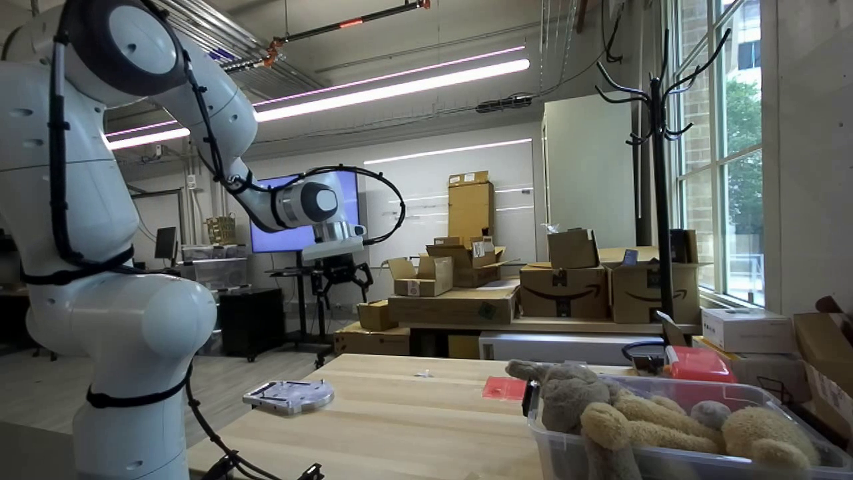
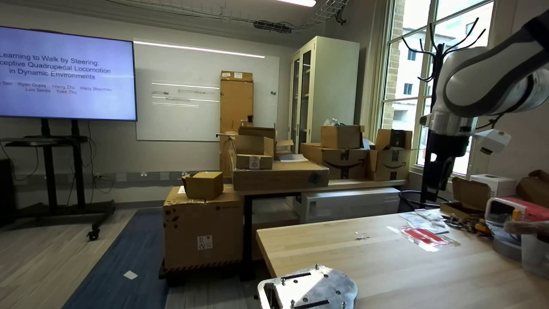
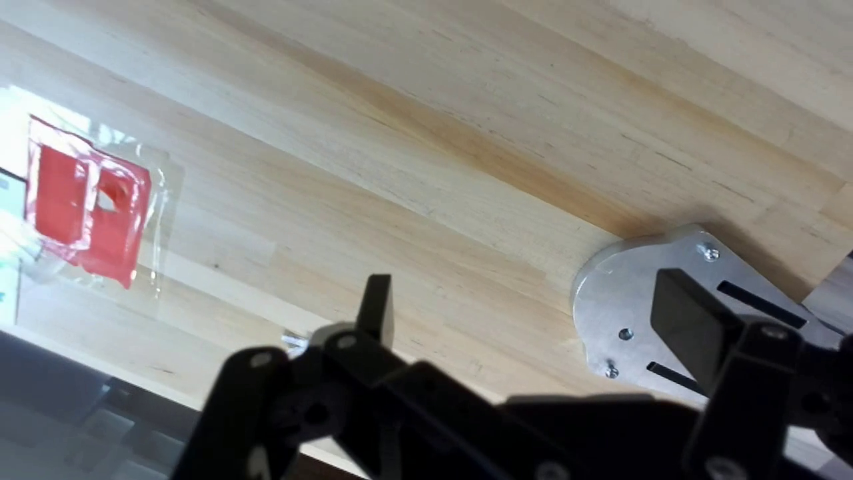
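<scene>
My gripper (image 1: pixel 344 292) is open and hangs well above the wooden table (image 1: pixel 400 427), with nothing between its fingers. It also shows in an exterior view (image 2: pixel 435 180), dark and pointing down, and in the wrist view (image 3: pixel 526 287). A silver metal plate (image 3: pixel 616 300) with slots and screws lies on the table below; the right finger covers part of it in the wrist view. The plate also shows in both exterior views (image 1: pixel 288 396) (image 2: pixel 317 285). A red sheet in clear plastic (image 3: pixel 61 200) lies at the left of the wrist view, also on the table (image 1: pixel 504 388) (image 2: pixel 422 236).
A clear plastic bin (image 1: pixel 733 392) holds grey (image 1: pixel 574 393) and tan (image 1: pixel 673 430) plush toys at the table's right side. A red and white object (image 1: pixel 700 365) stands behind it. A small shiny scrap (image 2: pixel 361 236) lies near the far edge. Cardboard boxes (image 1: pixel 563 291) fill a bench behind.
</scene>
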Tool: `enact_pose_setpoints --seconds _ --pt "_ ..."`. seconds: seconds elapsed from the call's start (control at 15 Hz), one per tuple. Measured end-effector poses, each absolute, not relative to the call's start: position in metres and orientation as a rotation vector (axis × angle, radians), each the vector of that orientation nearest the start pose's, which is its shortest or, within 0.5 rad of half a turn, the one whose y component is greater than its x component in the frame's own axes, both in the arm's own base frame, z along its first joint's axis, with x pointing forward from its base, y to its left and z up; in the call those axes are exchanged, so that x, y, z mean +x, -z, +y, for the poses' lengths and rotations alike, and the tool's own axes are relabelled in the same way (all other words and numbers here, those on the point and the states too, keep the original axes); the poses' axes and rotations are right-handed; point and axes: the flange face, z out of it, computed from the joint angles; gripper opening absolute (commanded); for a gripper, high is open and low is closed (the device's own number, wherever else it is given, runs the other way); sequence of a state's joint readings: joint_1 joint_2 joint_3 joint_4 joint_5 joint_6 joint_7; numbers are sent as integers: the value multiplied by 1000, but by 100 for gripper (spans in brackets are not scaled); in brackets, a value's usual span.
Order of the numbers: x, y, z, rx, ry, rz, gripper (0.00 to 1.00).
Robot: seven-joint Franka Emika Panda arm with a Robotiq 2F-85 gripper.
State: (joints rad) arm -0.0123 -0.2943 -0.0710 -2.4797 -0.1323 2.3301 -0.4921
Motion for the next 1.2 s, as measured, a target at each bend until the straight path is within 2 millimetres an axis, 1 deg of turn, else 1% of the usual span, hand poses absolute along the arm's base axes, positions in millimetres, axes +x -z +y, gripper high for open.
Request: enact_pose_setpoints --seconds 0.2,0.4,0.67,0.93,1.2 --pt "437 -421 -60 -3163 177 -713 100" --pt "425 -427 -69 -3160 180 -640 100" --pt "408 -438 -68 -3163 221 -581 100" --pt "391 -447 -66 -3163 255 -565 100" --pt "383 -451 -65 -3162 264 -555 100"
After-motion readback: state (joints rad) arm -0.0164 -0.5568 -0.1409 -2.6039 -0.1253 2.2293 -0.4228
